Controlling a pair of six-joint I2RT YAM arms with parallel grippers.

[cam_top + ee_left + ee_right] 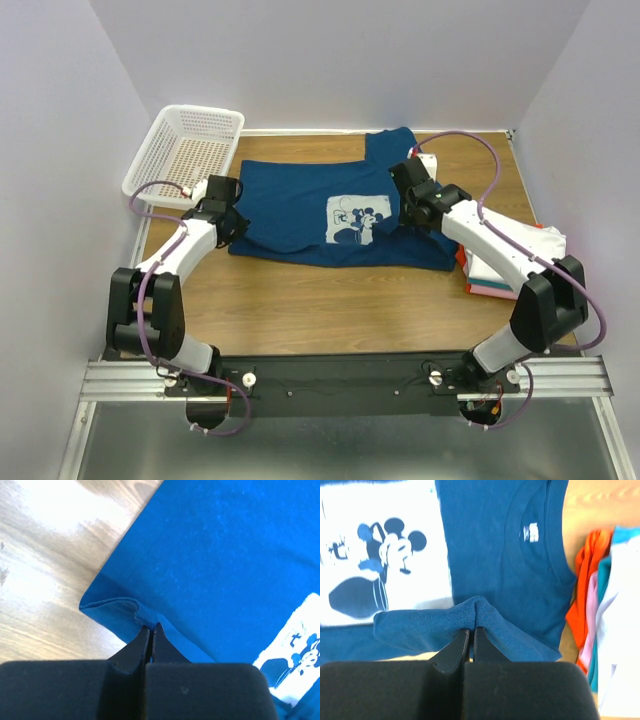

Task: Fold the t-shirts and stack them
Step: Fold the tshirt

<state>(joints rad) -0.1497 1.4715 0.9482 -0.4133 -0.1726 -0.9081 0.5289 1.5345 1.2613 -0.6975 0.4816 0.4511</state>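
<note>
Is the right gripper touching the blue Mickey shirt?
Touching. The right wrist view shows the right gripper shut, pinching a raised fold of the blue shirt.

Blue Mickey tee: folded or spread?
Spread, not folded: blue tee lies flat, print up. Left gripper pinches its edge, right gripper a raised pleat.

Top cam: bright, even, sharp, faint shadows. L wrist: glare on table [45, 510] at 10 o'clock. R wrist: print [385, 555] on blue tee [490, 545] blown out; 6 o'clock foreground soft.
</note>
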